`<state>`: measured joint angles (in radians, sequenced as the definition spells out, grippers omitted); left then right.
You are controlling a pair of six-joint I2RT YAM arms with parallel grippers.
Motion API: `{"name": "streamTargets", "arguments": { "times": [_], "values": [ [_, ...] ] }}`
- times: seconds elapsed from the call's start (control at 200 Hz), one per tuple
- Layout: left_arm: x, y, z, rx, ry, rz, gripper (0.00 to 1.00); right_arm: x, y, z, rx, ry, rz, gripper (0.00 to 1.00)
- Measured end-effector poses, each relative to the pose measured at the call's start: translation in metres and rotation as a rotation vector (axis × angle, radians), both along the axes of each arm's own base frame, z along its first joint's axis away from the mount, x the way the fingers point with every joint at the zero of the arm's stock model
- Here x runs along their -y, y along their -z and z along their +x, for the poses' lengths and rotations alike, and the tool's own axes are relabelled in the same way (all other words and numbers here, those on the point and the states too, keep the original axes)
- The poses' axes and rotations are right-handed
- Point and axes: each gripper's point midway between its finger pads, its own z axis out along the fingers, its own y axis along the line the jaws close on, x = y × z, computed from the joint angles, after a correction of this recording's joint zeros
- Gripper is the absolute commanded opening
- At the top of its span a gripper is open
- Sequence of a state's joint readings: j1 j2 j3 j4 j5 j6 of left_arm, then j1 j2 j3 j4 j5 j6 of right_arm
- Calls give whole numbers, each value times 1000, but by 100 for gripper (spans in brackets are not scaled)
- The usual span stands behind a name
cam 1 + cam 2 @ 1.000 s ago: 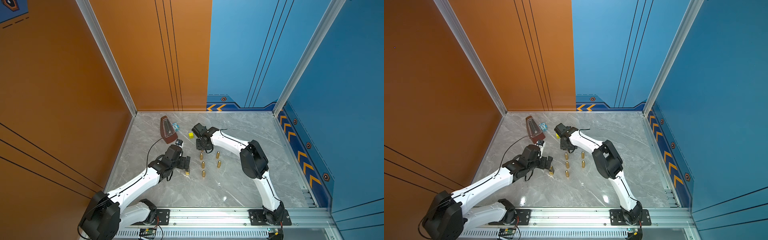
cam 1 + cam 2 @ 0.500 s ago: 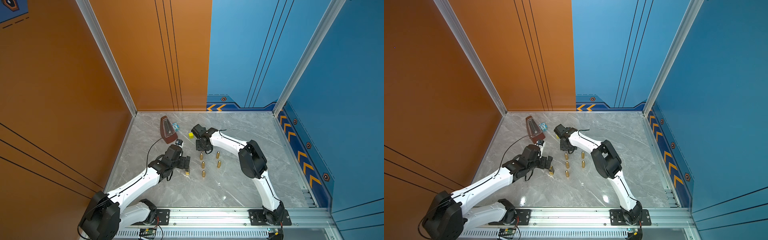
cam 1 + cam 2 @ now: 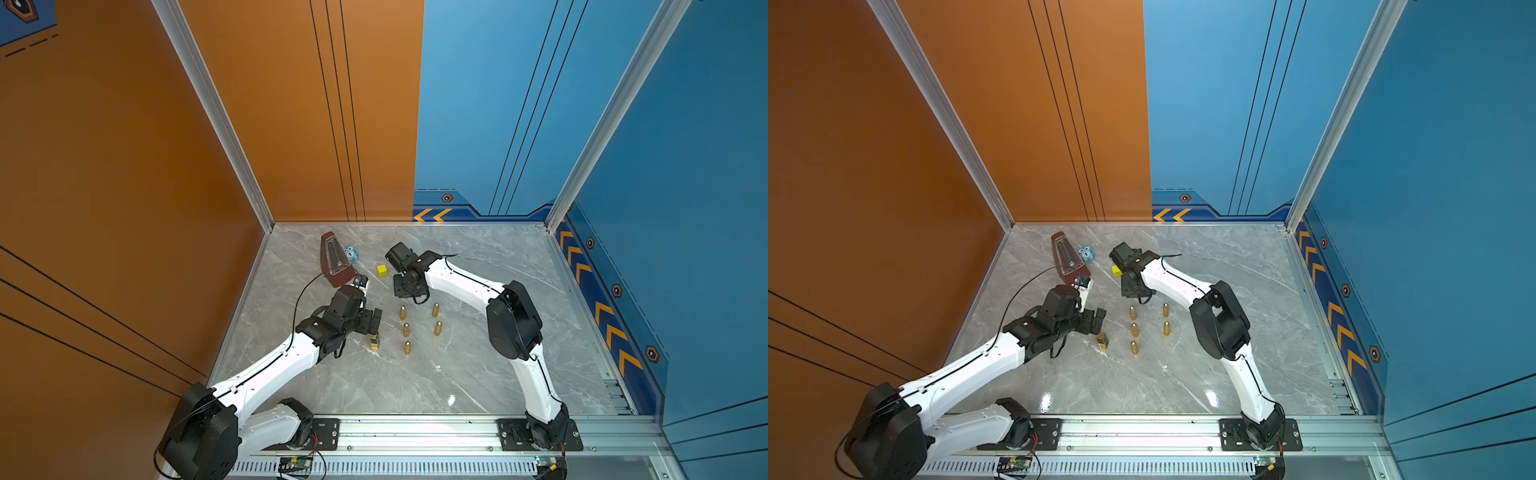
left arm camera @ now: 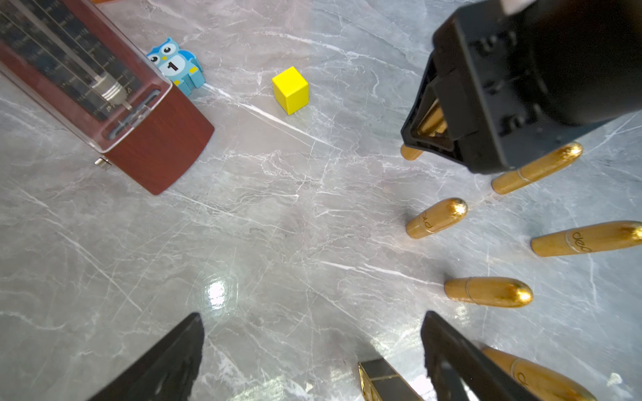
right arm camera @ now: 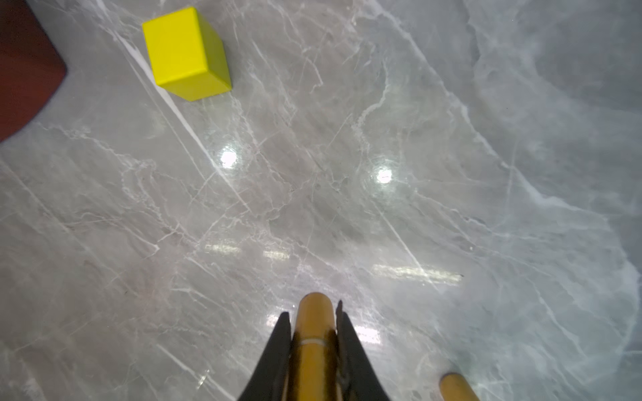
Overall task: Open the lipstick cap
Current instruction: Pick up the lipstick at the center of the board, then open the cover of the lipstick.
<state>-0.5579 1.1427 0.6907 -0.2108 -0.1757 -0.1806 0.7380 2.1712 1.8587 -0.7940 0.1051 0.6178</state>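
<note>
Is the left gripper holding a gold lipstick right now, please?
No, the left gripper is wide open in its wrist view, with nothing clamped in it.

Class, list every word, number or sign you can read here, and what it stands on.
"1": on the blue owl figure.
Scale and brand on the metronome: too blurred.
Script on the gold lipsticks: illegible.
Orange chevrons, wordless: on the blue wall.

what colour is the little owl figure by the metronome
Light blue owl, white belly with a black 1; clearest in the left wrist view.
</note>
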Motion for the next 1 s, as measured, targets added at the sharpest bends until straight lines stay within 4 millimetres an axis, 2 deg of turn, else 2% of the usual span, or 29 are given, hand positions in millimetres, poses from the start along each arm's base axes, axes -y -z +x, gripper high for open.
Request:
{"name": "streamTargets", "arguments": {
  "times": [0.17,0.33,0.47,0.606,0.801,0.816,0.856,1.001],
  "values": [
    [14,-13,0,30,56,-2,98,22,-48,-15,41,-21,55,15],
    [58,-27,-16,78,217,-13,98,46,-76,-41,31,-60,113,14],
    [97,-34,-31,121,364,-72,98,63,-80,-67,-23,-92,176,14],
    [121,-37,-42,146,473,-148,99,72,-85,-94,-74,-131,244,15],
    [148,-24,-51,123,595,-175,87,68,-105,-123,-97,-193,351,15],
    [149,-22,-51,121,602,-174,83,68,-106,-124,-98,-197,358,15],
    [152,-20,-52,116,621,-174,80,67,-109,-128,-100,-204,372,15],
    [163,-24,-54,132,669,-214,69,67,-112,-137,-117,-222,407,15]
  ]
}}
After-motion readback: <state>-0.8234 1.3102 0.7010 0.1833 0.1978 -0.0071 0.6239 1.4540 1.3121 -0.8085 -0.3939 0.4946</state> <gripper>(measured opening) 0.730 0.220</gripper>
